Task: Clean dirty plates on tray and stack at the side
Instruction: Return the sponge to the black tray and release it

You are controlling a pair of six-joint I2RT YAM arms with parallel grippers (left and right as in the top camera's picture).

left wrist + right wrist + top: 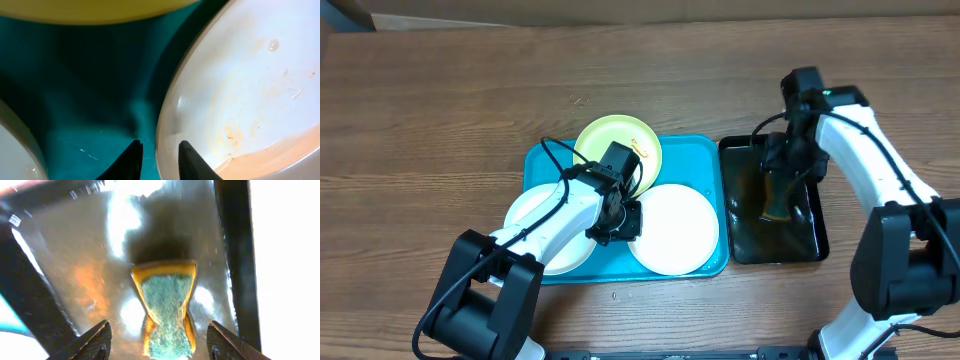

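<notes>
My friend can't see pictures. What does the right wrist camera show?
A yellow sponge with a green scrubby face lies in a shiny, wet-looking black tray. The robot's right hand is open, with one dark finger on each side of the sponge, not touching it.

3 plates point(675, 230) lie on the tray point(706, 150); right of it, a smaller tray point(810, 242) holds a sponge point(777, 196).

Soft, even light is falling on the worktop point(440, 100). Glare is bleaching the black tray point(75, 265) and the plate point(250, 75); the right close view is blurring.
</notes>
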